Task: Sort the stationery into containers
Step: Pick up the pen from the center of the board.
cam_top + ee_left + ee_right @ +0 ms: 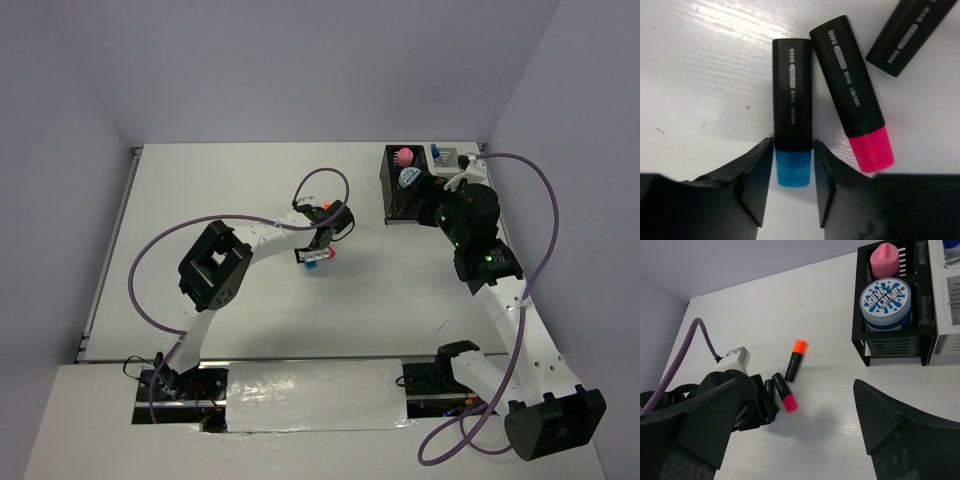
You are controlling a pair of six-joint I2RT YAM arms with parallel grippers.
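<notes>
The left claw [793, 150] is down on the table [700, 75], clenched on the blue-ended marker [792, 95]: its two fingers [757, 180] press the sides of the blue cap, and the black barrel points away from the claw. The pink-ended marker [850, 90] lies just beside it, outside the right finger, with the orange-ended marker [795, 360] a little farther off. The right claw [795, 382] hangs spread wide, holding nothing, near the black box [890, 347], which contains a blue lidded tub [886, 297] and a pink-capped tube [884, 260]. The white box [942, 352] adjoins it.
</notes>
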